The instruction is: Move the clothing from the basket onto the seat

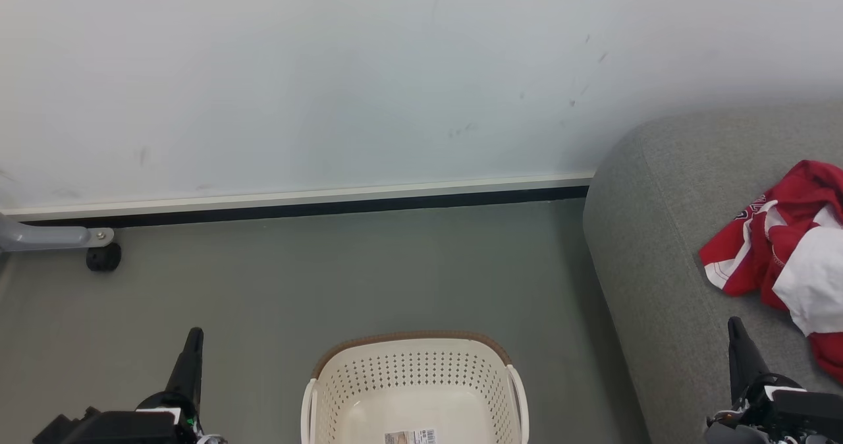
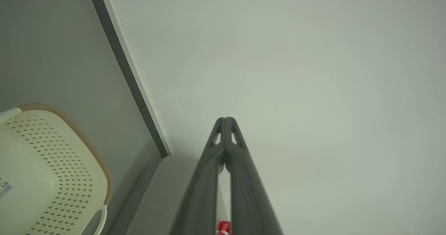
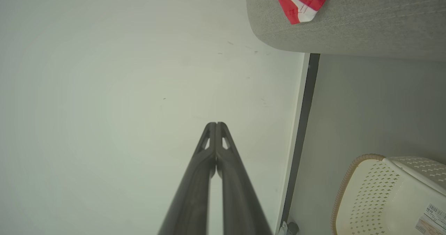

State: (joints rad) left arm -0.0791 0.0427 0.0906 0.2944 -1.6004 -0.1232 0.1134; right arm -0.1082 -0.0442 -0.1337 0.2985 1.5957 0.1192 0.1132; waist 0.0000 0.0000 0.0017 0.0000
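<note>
Far to the left of the basket (image 1: 415,365), a grey metal leg (image 1: 46,236) runs along the skirting board (image 1: 296,200) and ends in a black caster (image 1: 103,257) on the grey floor (image 1: 329,279). Nearer the basket, still on its left, the left gripper (image 1: 193,336) rises from the lower edge of the head view. Its two dark fingers are pressed together with nothing between them, and in the left wrist view their tips meet in front of the white wall (image 2: 313,71). The clothing lies well apart from this claw, on the other side of the basket.

The basket stands on the floor between the two grippers. It is cream with a brown rim, perforated walls and a handle at each side. In the part of its inside that shows, a barcode label (image 1: 409,437) sits on the smooth bottom.

To the right of the basket is the seat (image 1: 658,246), covered in grey woven fabric, with its rounded end reaching the wall. The right gripper (image 1: 735,329) shows against the seat's near part, its fingers likewise closed tight on nothing. The clothing (image 1: 784,253), a crumpled red and white heap, lies on the seat, near that claw's tip and a little to its right, not touching it. The heap's right side runs off the edge of the head view.
</note>
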